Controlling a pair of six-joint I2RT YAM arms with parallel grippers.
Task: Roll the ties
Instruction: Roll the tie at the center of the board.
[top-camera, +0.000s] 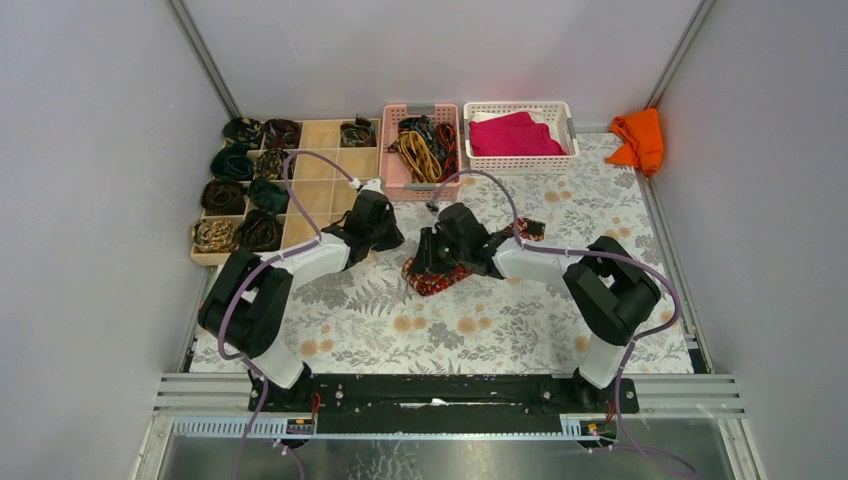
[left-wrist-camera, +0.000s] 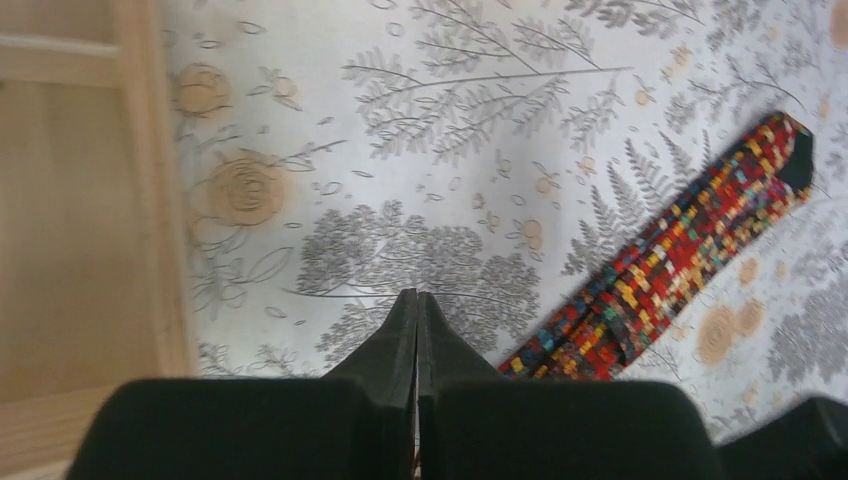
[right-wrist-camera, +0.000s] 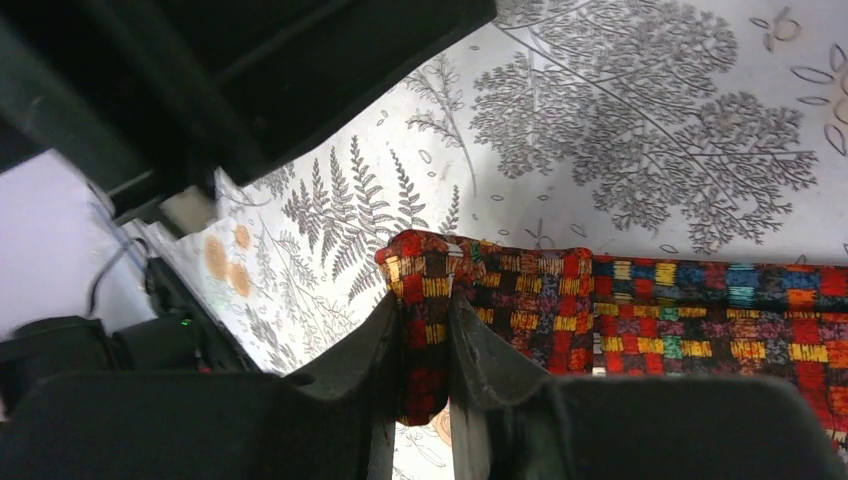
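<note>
The right tool is pinched down narrow on the folded end of the red patterned tie, with a thin pleat of cloth standing up between its jaws. The tie lies across the middle of the table, its free length running flat out to a dark-lined tip. The left tool hangs just beside that strip, jaws pressed together with nothing in them.

This looks like light, limp fabric. It will probably buckle and slide on the table rather than push, and a loose coil may spring open. The best hold, I'd say, is right at the folded end across the full width, with the other tool pinning the strip nearby.

More ties wait tangled in the pink basket, and rolled ones fill part of the wooden tray.
</note>
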